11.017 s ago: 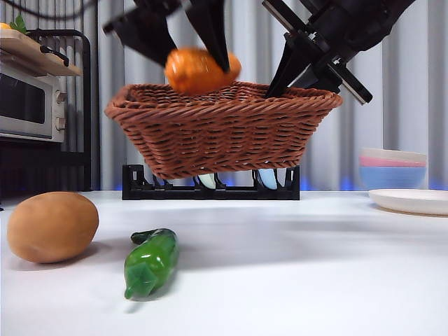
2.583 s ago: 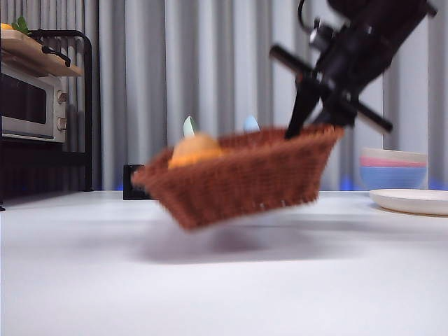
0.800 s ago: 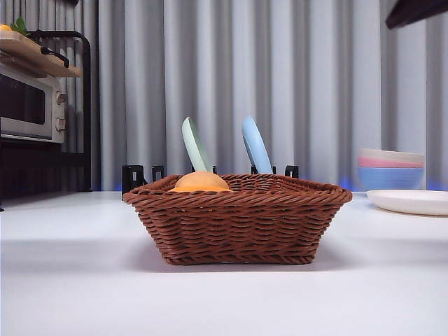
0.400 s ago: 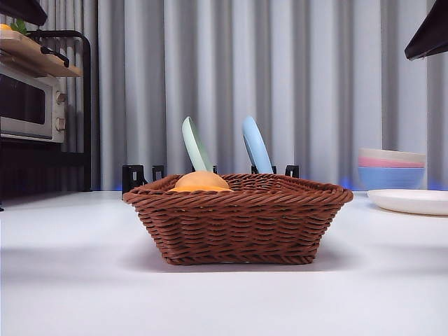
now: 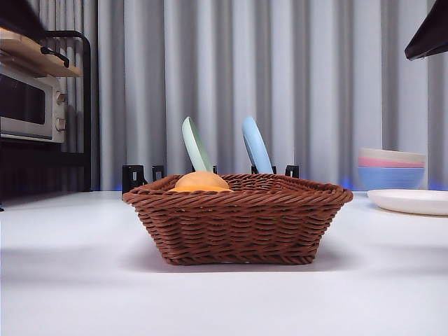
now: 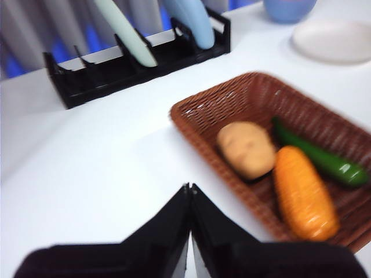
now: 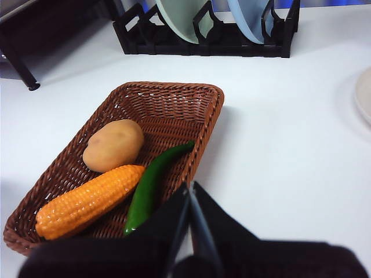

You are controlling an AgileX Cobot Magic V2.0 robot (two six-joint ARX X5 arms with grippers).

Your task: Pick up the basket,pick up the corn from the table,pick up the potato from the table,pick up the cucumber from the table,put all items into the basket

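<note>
a plain white table (image 5: 70,280) is seen; a dark reddish-brown woven wicker basket (image 5: 238,224) is set on it, a black plate rack (image 7: 203,35) behind, a white flat plate (image 5: 409,201) beside.

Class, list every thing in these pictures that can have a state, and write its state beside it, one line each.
Reddish-brown woven wicker basket: resting flat on the table, loaded, ungripped.
Bumpy orange-yellow corn cob: lying in the basket.
Smooth tan potato: lying in the basket, beside the corn.
Glossy green cucumber: lying in the basket, alongside the corn.
Left claw: shut, empty, above the table beside the basket.
Right claw: shut, empty, above the table beside the basket.
</note>
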